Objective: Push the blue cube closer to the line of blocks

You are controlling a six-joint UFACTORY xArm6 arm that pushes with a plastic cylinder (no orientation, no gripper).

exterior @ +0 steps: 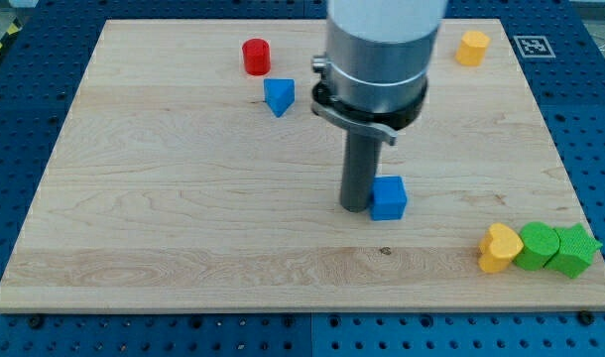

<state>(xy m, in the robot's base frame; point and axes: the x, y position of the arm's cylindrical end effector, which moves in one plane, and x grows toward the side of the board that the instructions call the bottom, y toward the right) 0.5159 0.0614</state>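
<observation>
The blue cube (389,197) lies on the wooden board (183,218), right of centre. My tip (356,206) stands right against the cube's left side. The line of blocks lies at the view's lower right: a yellow heart-shaped block (499,247), a green block (537,245) and a green star-shaped block (574,250), side by side and touching. The cube is well to the left of and above this line.
A red cylinder (256,56) and a blue wedge-like block (279,96) lie at the view's upper left of centre. A yellow block (472,47) lies near the top right edge. The arm's grey body (377,59) hides part of the board's top.
</observation>
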